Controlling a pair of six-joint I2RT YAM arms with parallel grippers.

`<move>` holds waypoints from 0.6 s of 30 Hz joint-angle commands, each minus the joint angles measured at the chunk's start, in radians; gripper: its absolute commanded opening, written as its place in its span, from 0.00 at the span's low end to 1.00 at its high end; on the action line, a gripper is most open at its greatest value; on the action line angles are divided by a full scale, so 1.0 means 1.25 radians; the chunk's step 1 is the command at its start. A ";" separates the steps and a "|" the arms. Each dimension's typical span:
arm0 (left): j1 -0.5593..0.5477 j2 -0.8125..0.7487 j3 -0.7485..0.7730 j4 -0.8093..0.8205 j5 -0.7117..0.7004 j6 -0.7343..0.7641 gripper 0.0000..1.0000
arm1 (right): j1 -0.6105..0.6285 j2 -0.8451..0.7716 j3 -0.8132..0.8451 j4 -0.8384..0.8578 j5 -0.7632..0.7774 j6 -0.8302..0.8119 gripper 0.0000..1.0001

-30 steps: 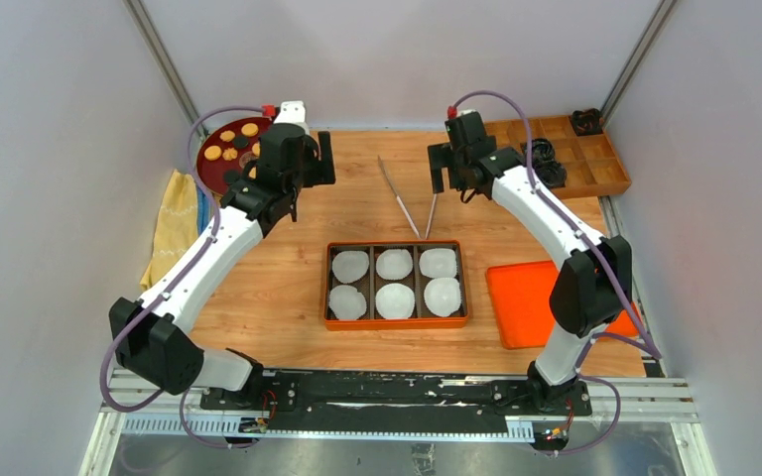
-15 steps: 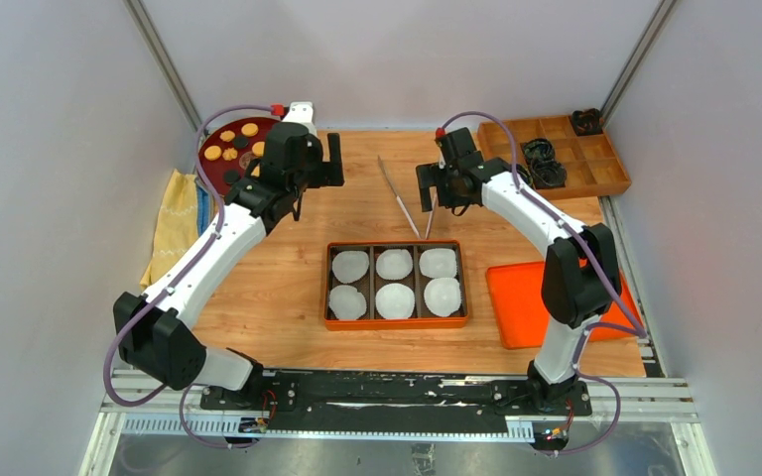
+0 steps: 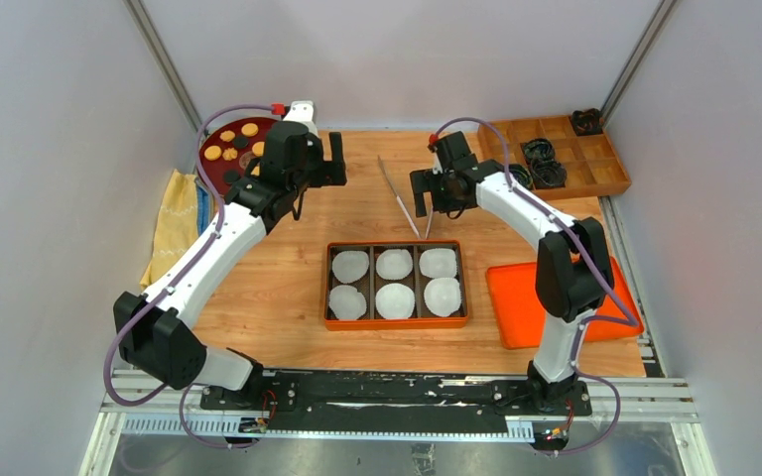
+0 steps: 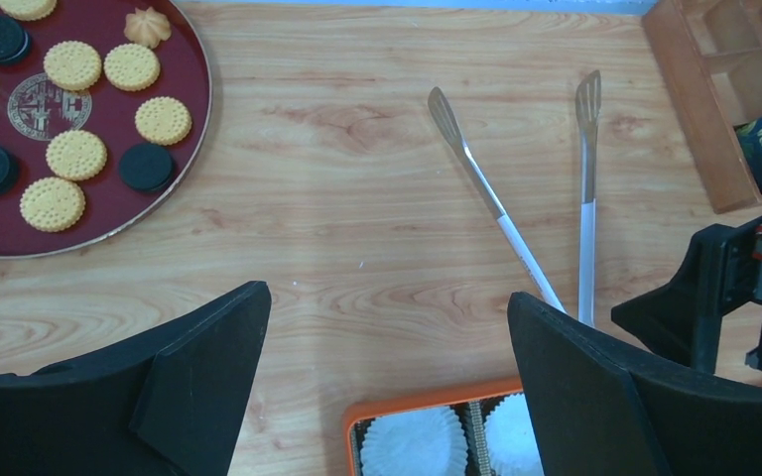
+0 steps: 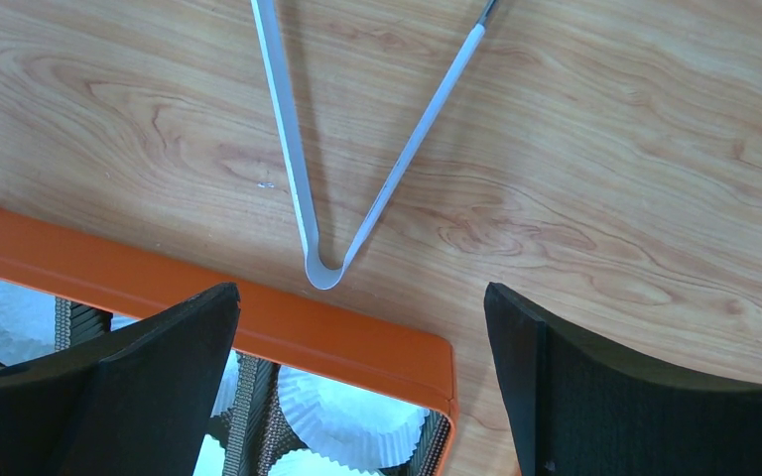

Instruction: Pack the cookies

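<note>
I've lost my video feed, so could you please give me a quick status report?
Left gripper and right gripper open, empty. Cookies on red plate, none in box. Tongs flat on table, below right gripper, ungrasped.

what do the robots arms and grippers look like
Both arms match: the left arm and right arm have white links with black joint housings. A thin purple cable loops along each. The left gripper and right gripper have plain black wedge-shaped fingers.
</note>
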 commanded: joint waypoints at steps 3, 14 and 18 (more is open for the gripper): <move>0.001 -0.010 0.006 -0.001 0.009 -0.006 0.97 | 0.028 0.048 0.036 -0.008 -0.012 0.010 1.00; 0.001 -0.028 -0.017 0.003 0.010 -0.007 0.97 | 0.031 0.180 0.145 -0.013 0.009 0.004 1.00; 0.001 -0.042 -0.026 0.004 0.002 -0.005 0.97 | 0.032 0.230 0.191 -0.018 0.033 -0.001 1.00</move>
